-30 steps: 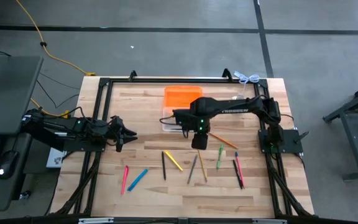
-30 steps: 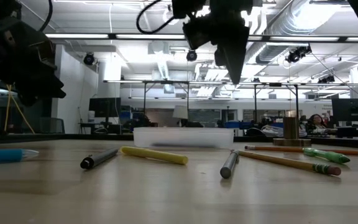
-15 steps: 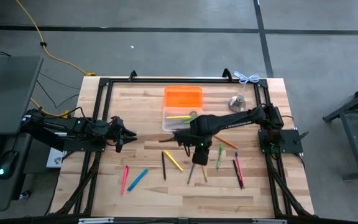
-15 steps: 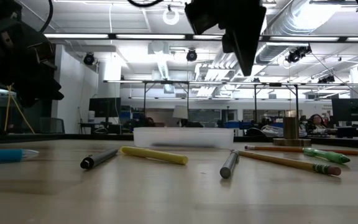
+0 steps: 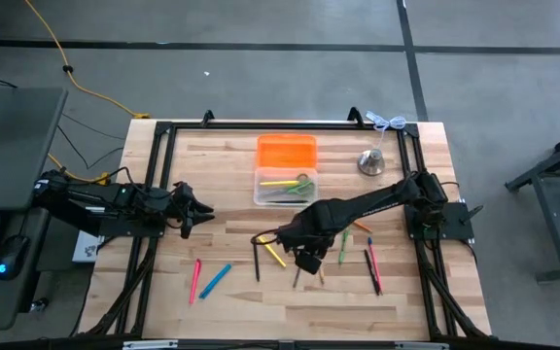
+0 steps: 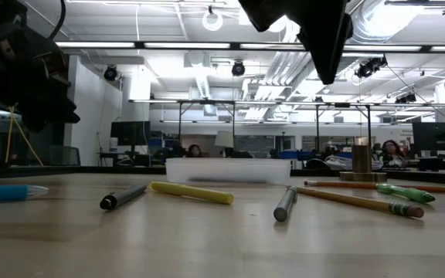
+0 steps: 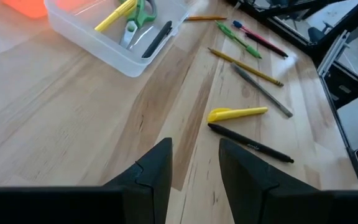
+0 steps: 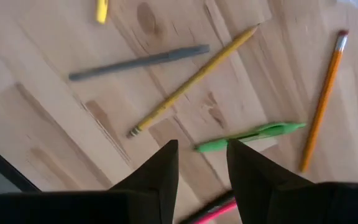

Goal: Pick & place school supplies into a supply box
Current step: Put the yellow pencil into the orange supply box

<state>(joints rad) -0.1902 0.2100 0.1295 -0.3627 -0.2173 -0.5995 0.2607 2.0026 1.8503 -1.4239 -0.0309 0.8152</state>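
Over the last second the right arm has swung away from the supply box (image 5: 285, 187) and moved to the near side of the surface (image 5: 222, 156). Its right end effector (image 5: 307, 261) now hangs above the loose items there. Its fingers stand a little apart with nothing between them. This probably means one delivery is finished and the arm is reaching for the next piece.

The box stays at the far middle, just beside the orange piece (image 5: 286, 152). It already holds a yellow marker (image 7: 114, 15), the green-handled scissors (image 7: 138, 15) and a dark pen (image 7: 156, 38). Below the right wrist lie a green pen (image 8: 250, 135), a yellow pencil (image 8: 191, 81) and a grey pen (image 8: 138, 61); which one is the target is hard to tell.

The left end effector (image 5: 191, 208) waits at the left side, fingers apart and empty, and it has not moved.
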